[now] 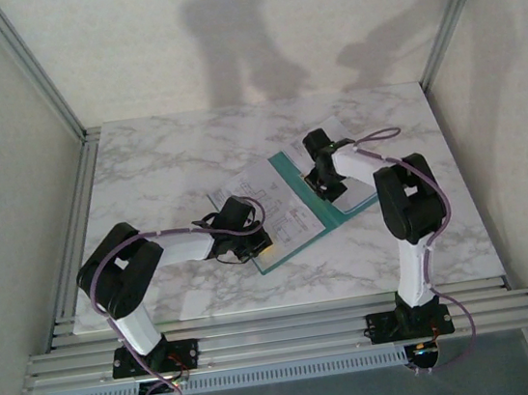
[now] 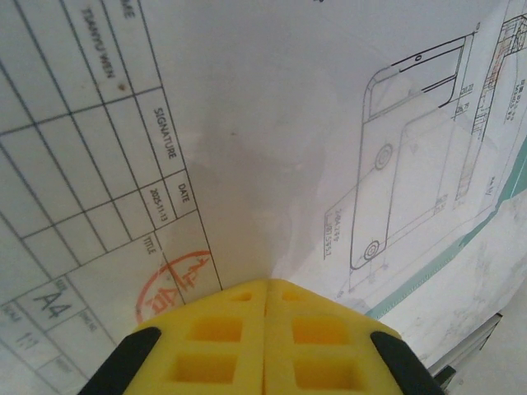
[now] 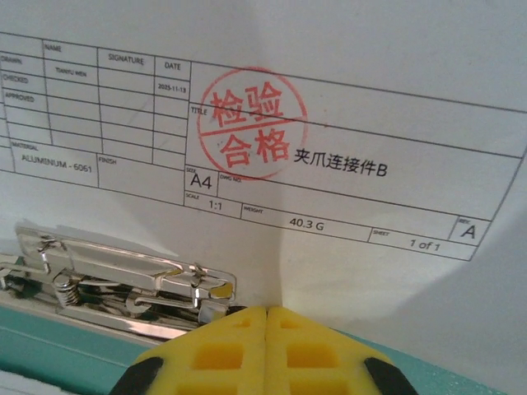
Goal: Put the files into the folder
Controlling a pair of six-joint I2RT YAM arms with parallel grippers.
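The teal folder (image 1: 310, 203) lies open in the middle of the marble table, with its metal clip (image 3: 123, 280) on the teal card (image 3: 49, 354). White printed files (image 1: 274, 201) rest across it. My left gripper (image 1: 243, 234) is down at the near left part of the sheets. Its yellow fingers meet at the tips (image 2: 266, 284), pinching a drawing sheet (image 2: 272, 123) that creases there. A teal strip of the folder (image 2: 394, 297) shows beyond that sheet. My right gripper (image 1: 325, 178) is at the folder's right half, shut (image 3: 266, 311) on the edge of a red-stamped sheet (image 3: 329, 247).
The marble table (image 1: 162, 162) has bare surface at the left and back. Aluminium rails (image 1: 282, 336) run along the front edge and an upright post (image 1: 68, 116) stands at the left. Walls close off the back and both sides.
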